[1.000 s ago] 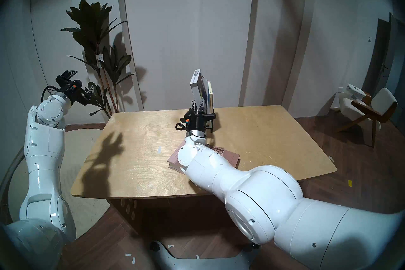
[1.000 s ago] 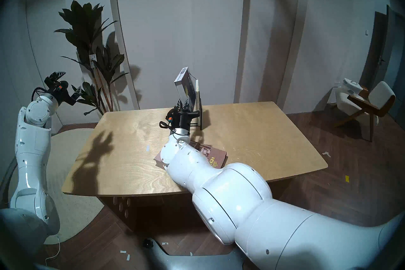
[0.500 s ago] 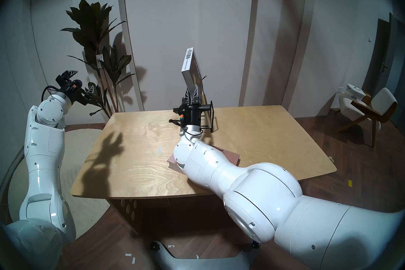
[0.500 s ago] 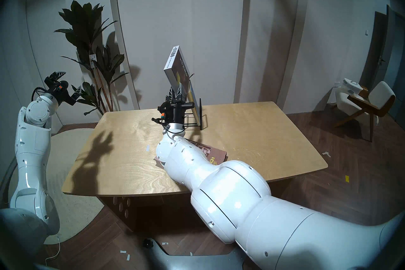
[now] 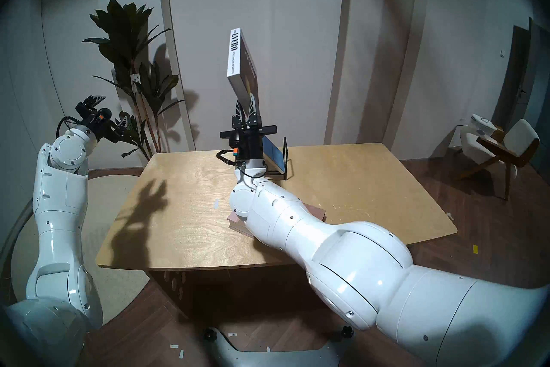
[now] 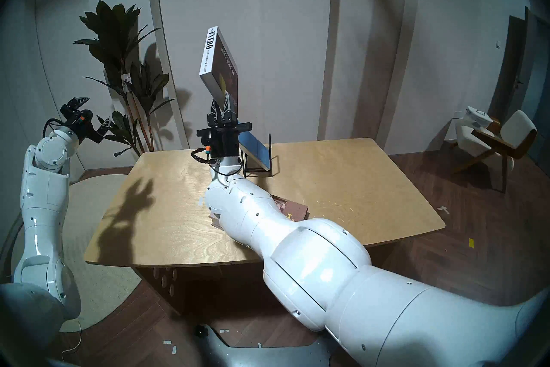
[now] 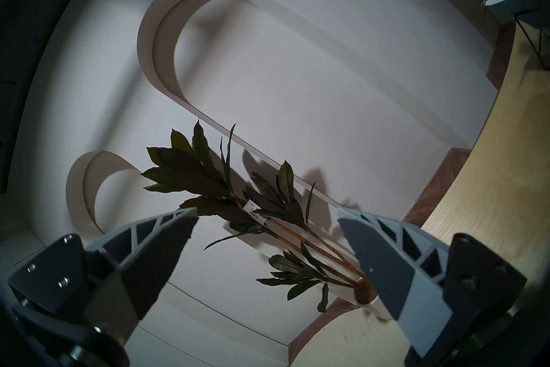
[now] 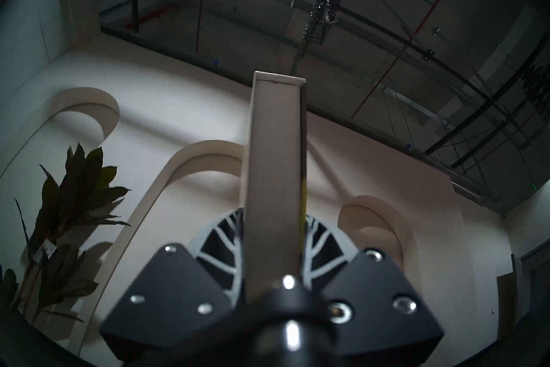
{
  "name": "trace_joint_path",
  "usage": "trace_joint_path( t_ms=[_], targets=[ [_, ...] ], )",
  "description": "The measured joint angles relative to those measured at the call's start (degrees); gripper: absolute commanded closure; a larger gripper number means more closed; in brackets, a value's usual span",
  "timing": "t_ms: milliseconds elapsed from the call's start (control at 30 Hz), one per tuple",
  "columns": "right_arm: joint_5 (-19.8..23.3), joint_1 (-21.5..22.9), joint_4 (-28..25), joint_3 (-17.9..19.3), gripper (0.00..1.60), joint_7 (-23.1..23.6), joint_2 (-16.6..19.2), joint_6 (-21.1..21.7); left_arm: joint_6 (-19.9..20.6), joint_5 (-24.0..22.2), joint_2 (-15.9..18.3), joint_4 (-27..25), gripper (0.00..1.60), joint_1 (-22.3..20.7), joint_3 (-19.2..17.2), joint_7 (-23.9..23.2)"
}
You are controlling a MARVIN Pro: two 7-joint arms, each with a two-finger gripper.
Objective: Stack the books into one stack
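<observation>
1. HOMES book (image 6: 294, 210) is lying flat near the worktop's (image 5: 184, 208) front edge, mostly hidden under the right arm.
2. EVERO book (image 5: 242, 65) is hanging high, pinched by one lower corner in the clamped right hand (image 5: 245, 108); it risks pivoting or slipping.
3. Blue book (image 5: 272, 155) is leaning loose in the wire rack (image 5: 285, 159) at the back edge; it may topple.
4. Left hand (image 5: 108, 113) is spread wide, empty, off the left edge.

"EVERO" stands in large dark letters down the white spine of the thick brown book (image 5: 241, 59); the smaller line beneath it is too blurred to read. The flat mauve-brown book (image 6: 293, 210) shows what seems a gold "H".
</observation>
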Motion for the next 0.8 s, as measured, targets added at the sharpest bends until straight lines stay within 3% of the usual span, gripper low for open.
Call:
trace_joint_path(
  t_ms=[800],
  targets=[
    [-0.67,0.66,-5.79,1.57,1.60,4.65,9.20,-3.02,-0.17,-0.56,0.01,0.46,0.00,0.20,0.00,0.01]
  ],
)
